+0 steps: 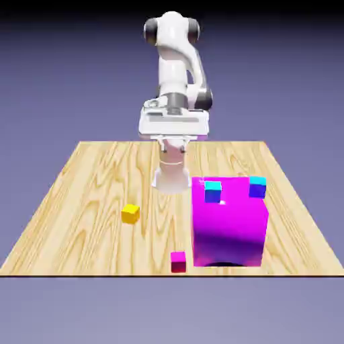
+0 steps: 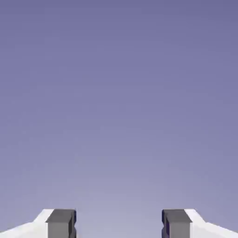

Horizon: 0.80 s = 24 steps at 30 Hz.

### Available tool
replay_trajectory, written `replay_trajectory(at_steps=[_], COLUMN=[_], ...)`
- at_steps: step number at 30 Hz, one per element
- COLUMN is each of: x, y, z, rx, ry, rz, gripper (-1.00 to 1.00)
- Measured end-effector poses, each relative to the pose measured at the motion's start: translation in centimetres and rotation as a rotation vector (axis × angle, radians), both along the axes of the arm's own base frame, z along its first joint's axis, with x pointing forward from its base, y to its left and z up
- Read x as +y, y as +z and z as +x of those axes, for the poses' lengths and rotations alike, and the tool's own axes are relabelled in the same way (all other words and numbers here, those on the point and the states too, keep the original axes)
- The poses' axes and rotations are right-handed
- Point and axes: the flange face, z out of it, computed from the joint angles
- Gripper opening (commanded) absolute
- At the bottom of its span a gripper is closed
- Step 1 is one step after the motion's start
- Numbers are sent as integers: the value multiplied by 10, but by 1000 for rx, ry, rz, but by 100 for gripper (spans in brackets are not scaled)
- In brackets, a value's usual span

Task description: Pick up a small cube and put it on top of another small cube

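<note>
At six o'clock on the table (image 1: 87,235) in the exterior view sits the small magenta-red cube (image 1: 178,262); the blue cube (image 1: 213,192) is at one o'clock from it. The gripper (image 2: 119,224) stands wide.

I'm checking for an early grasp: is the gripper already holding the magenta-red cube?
No, that cube sits near the table's front edge, away from the gripper.
</note>
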Motion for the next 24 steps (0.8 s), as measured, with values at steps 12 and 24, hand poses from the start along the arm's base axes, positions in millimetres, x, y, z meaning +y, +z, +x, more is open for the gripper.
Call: replay_trajectory(at_steps=[12,24], x=[-23,-37], y=[-121,-235], z=[69,104], rx=[378,726], ry=[-496,-1030], rz=[261,625], gripper=[0,0])
